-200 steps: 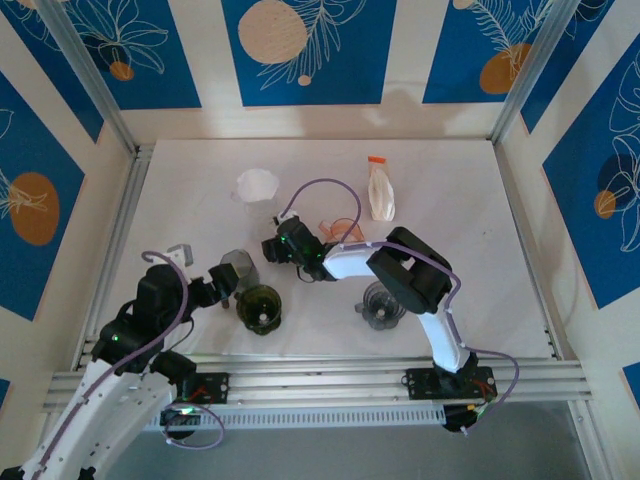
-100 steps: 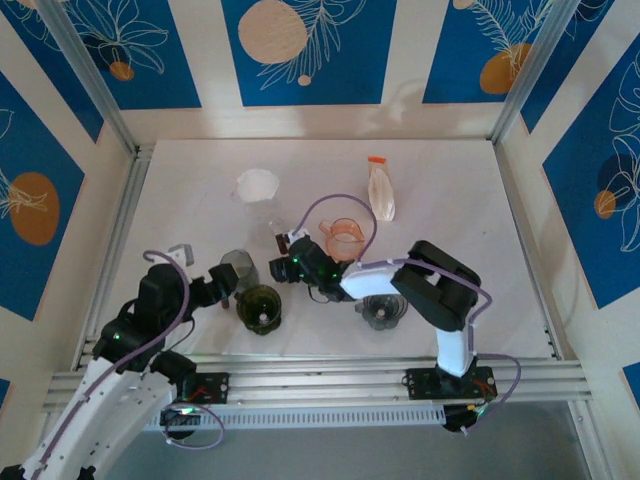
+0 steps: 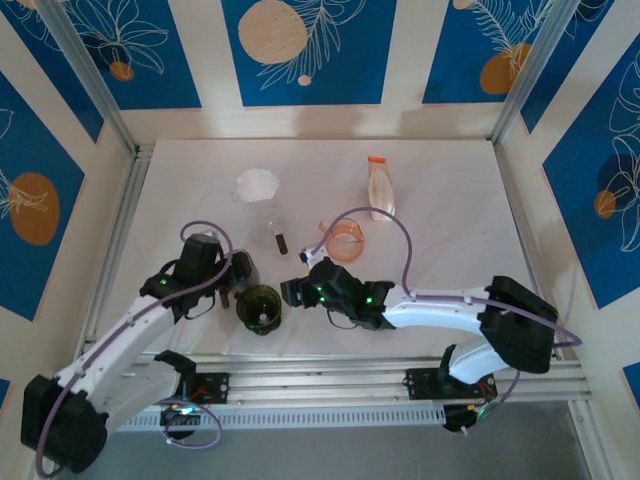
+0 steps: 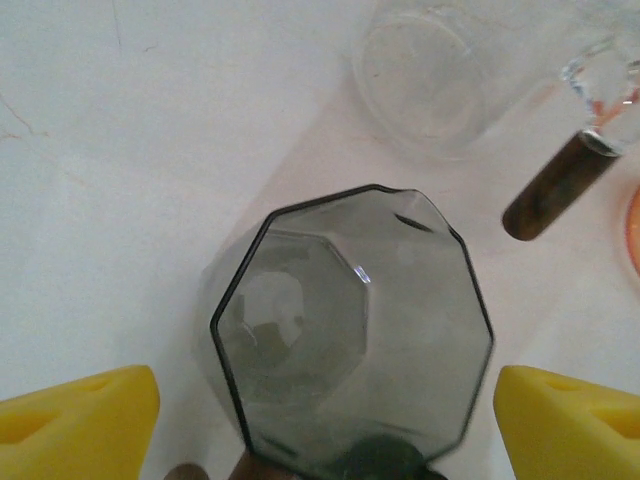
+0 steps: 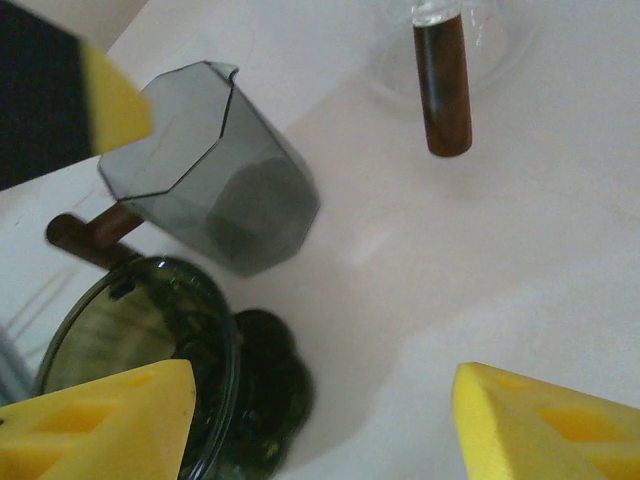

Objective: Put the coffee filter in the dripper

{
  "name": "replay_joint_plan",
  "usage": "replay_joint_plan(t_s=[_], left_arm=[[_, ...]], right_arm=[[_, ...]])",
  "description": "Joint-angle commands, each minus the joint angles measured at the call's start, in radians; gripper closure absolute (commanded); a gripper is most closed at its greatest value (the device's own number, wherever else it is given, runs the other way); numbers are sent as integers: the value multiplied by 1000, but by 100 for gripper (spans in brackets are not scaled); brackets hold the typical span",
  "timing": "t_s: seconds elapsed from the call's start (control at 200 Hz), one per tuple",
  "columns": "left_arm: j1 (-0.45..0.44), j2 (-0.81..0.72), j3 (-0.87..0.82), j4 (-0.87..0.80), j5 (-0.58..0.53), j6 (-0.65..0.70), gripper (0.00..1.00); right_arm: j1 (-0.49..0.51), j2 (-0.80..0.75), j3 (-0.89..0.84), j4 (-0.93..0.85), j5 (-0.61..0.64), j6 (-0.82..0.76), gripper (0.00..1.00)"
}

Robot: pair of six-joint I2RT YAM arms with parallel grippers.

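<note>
The white coffee filter [image 3: 257, 184] sits at the back left of the table, far from both grippers. A dark green glass dripper [image 3: 260, 306] stands near the front; in the right wrist view the dripper [image 5: 130, 360] lies by my left fingertip. My right gripper [image 3: 291, 293] [image 5: 325, 425] is open just right of it, with bare table between the fingers. My left gripper [image 3: 234, 281] [image 4: 325, 425] is open around a grey faceted glass cup [image 4: 350, 330] with a brown handle, its yellow fingers [image 4: 80, 420] clear of the glass.
A clear glass vessel with a brown handle stands behind the grey cup [image 3: 240, 268]. An orange measuring cup [image 3: 346, 241] and a bottle [image 3: 379, 190] stand further right. My right arm lies low along the front edge.
My left gripper moved down around the grey cup and narrowed slightly. My right gripper swung from the table's middle down to beside the green dripper, uncovering the orange cup.
</note>
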Motion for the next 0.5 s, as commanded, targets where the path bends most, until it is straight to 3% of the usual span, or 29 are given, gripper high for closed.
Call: replay_joint_plan(t_s=[0.0,0.195,0.495], left_arm=[[12,28,13,79,-8,34,14],[12,1,-13,110,19,42,14],[15,7,-27,112,42,62,14]], right_arm=[[0,-31,18,-135,-101,32,31],[8,83,108,-184,-207,52,31],[29,220,231,-235,-190,60,43]])
